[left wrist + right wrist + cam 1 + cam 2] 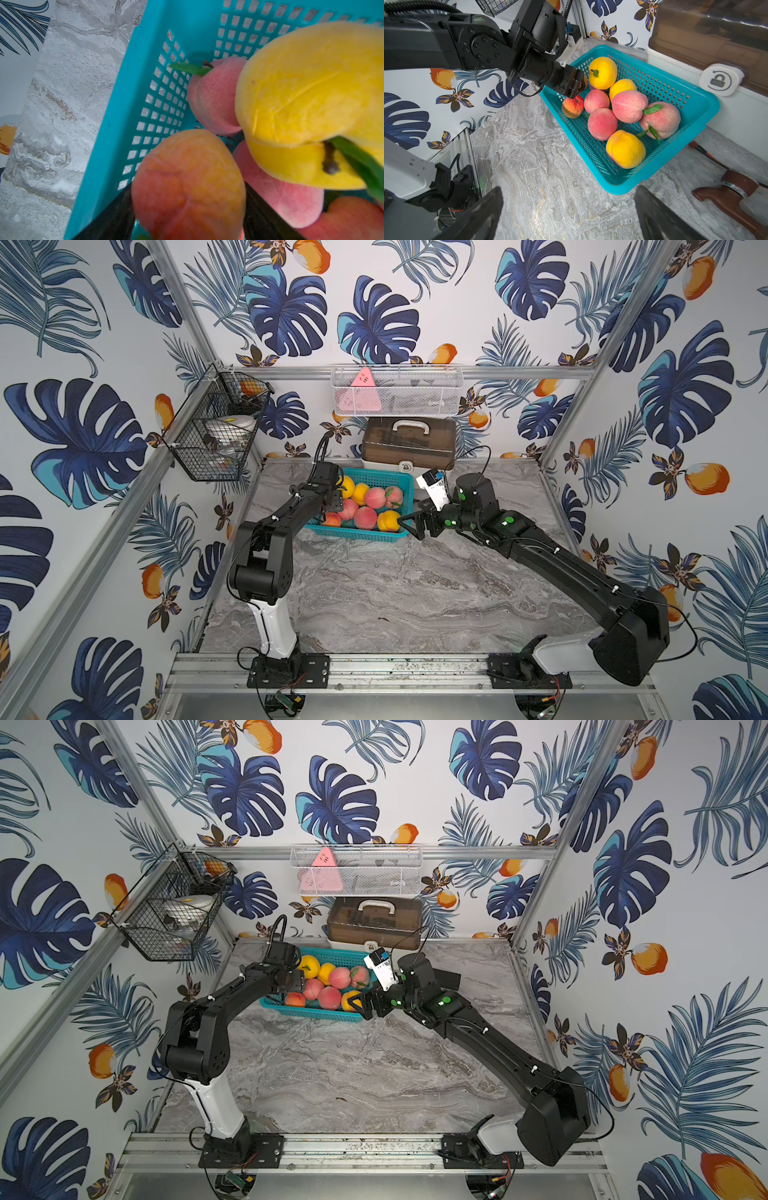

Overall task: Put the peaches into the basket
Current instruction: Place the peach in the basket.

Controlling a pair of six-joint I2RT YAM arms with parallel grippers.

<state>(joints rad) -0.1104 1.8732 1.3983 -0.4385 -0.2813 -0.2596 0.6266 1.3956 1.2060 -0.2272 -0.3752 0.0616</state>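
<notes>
Both arms are matte black, with boxy links and rounded joint housings. The left arm (282,518) and the right arm (582,568) each have one glossy white segment (272,626) above a black base plate (289,670) at the lower edge of the frame. Bright green round marks (448,522) dot the right wrist, beside a white camera block (434,489). The right hand (409,528) has black wedge-shaped fingers. White ties (556,549) band the links, and thin black cables (690,635) loop from the bases. In the right wrist view, small screws (475,44) ring a left-arm joint.
</notes>
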